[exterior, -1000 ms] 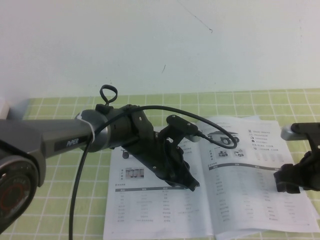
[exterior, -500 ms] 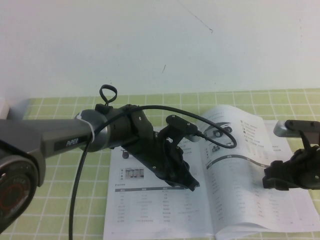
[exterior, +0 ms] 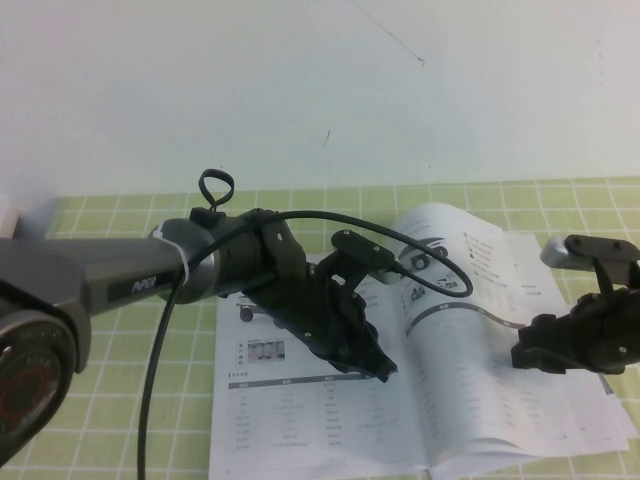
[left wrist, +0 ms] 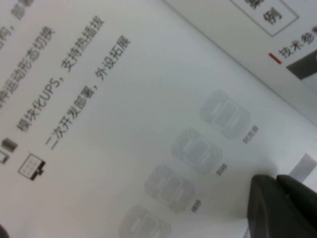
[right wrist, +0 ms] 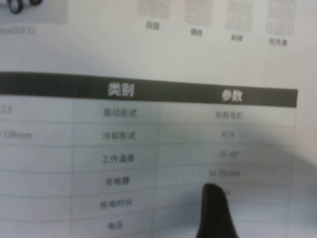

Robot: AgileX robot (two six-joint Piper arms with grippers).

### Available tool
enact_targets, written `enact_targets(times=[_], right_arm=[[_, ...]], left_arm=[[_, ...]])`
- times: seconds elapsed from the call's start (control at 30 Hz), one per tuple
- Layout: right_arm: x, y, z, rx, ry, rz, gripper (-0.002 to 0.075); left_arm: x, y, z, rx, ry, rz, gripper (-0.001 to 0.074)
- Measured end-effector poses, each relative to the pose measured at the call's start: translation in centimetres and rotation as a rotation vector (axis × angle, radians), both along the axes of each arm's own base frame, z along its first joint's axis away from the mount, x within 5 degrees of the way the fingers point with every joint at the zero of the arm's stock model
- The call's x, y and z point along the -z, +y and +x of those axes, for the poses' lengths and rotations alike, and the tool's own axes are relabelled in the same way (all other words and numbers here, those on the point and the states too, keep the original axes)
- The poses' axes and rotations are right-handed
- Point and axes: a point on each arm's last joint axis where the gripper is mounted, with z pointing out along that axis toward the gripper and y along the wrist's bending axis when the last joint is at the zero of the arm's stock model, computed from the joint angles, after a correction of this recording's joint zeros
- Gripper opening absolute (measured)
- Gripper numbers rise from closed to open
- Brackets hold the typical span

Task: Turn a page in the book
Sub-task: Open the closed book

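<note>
The book (exterior: 320, 420) lies open on the green checked cloth. My left gripper (exterior: 385, 368) presses down on its left side near the spine, and its two dark fingers (left wrist: 277, 203) sit together, shut, on the paper. The right-hand page (exterior: 460, 300) bulges up in an arch, its outer edge drawn inward. My right gripper (exterior: 522, 355) rests on that page near its outer edge. One dark fingertip (right wrist: 213, 208) lies on the page's grey table (right wrist: 148, 144). No second finger shows beside it, so the jaws stand apart.
The green checked cloth (exterior: 100, 400) covers the table up to a white wall. A black cable (exterior: 440, 270) loops from the left wrist over the page. A small white object (exterior: 8, 212) sits at the far left edge.
My right gripper has slid left across the right-hand page, and the page has buckled up from flat into an arch. The left arm has stayed where it was.
</note>
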Motion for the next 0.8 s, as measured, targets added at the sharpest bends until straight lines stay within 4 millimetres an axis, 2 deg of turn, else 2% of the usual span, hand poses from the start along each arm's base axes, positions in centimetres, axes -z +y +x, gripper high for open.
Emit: enact_targets(times=[0.37,0.8], right_arm=[[0.0,1.8,0.4,-0.058,-0.055,0.206,0.0407],[-0.2,2.2,0.3,-0.086,-0.061,0.249,0.0356]], left_arm=[[0.0,0.1,0.0,0.001,0.002,0.000,-0.0004],[0.0,0.1,0.0,0.004,0.004,0.002,-0.0004]])
